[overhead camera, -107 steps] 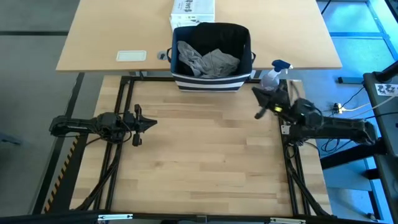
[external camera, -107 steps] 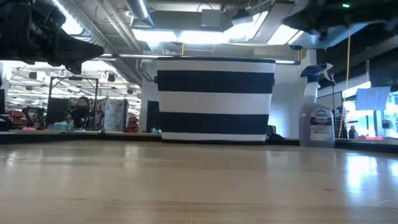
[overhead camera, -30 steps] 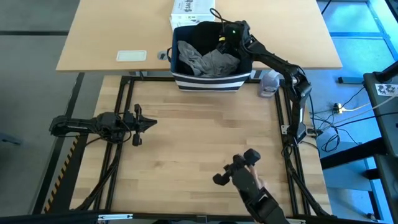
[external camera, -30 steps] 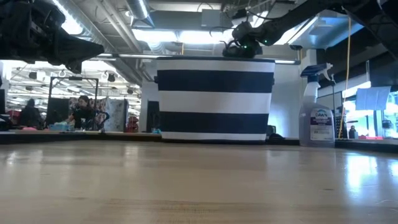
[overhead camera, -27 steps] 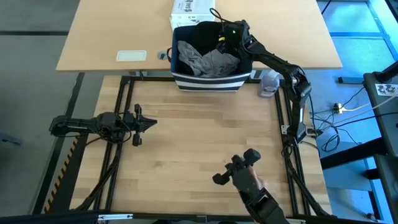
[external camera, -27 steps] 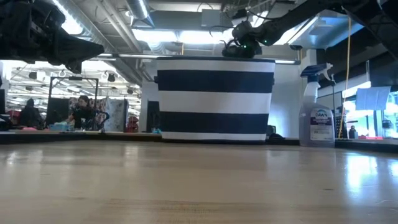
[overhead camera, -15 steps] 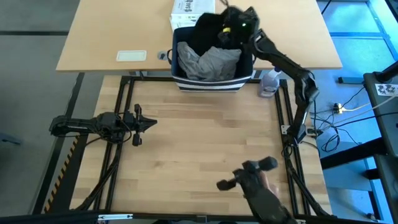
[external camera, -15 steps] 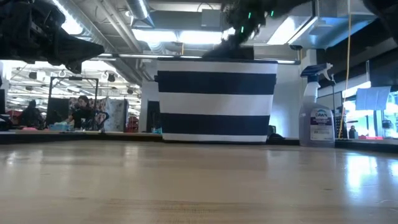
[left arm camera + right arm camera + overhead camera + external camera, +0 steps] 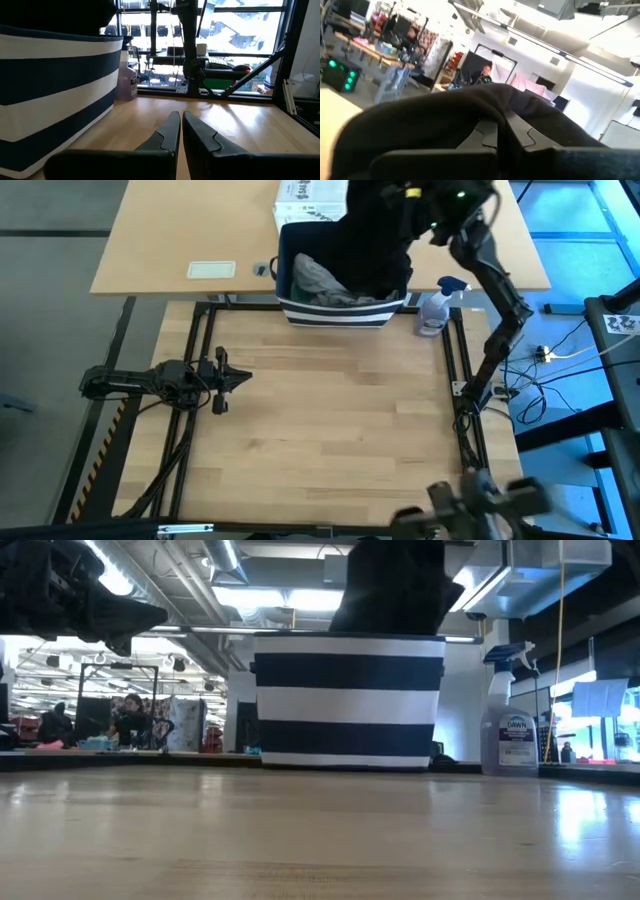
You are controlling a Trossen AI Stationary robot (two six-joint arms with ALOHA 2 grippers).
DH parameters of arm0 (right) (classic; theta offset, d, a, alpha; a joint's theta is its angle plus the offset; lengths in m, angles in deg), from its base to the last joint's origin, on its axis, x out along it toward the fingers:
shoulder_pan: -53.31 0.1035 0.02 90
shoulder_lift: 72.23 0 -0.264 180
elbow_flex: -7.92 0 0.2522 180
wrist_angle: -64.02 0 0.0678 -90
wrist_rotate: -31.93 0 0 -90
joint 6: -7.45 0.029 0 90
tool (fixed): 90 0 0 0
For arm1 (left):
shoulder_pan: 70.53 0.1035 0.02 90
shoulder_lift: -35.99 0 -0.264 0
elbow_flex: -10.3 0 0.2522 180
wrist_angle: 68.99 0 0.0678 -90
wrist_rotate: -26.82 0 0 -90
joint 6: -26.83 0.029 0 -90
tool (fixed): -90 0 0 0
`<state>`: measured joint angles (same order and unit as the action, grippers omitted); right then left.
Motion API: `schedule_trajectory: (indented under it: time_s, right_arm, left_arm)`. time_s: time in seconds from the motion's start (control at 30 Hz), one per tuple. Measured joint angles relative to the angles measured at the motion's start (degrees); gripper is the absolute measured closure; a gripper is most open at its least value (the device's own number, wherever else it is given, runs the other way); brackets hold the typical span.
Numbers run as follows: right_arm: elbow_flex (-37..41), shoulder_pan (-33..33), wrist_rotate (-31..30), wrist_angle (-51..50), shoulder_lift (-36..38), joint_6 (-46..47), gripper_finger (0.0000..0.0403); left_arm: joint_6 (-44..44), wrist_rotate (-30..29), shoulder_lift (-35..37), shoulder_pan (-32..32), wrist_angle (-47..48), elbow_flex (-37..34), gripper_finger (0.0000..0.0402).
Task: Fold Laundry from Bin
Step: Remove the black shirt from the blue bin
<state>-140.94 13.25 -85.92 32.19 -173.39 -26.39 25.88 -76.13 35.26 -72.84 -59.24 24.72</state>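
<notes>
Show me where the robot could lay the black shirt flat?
The bare wood table between the left gripper and the right arm's base, in front of the bin, is free. It is crowded at the back: bin, spray bottle, and the right gripper lifting the black garment.
</notes>
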Motion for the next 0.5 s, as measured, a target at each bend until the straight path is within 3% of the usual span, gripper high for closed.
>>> schedule_trajectory:
  time_s: [0.13, 0.5]
  right_arm:
    - [1.32, 1.53, 1.75, -0.82, 3.09, 1.65, 0.0401]
    - [0.09, 14.05, 3.44, -3.35, 8.02, 3.48, 0.0402]
  left_arm:
    - [0.06, -0.18, -0.02, 0.04, -1.19, 0.0, 0.0384]
    - [6.1, -13.39, 0.0, 0.05, -9.86, 0.0, 0.0368]
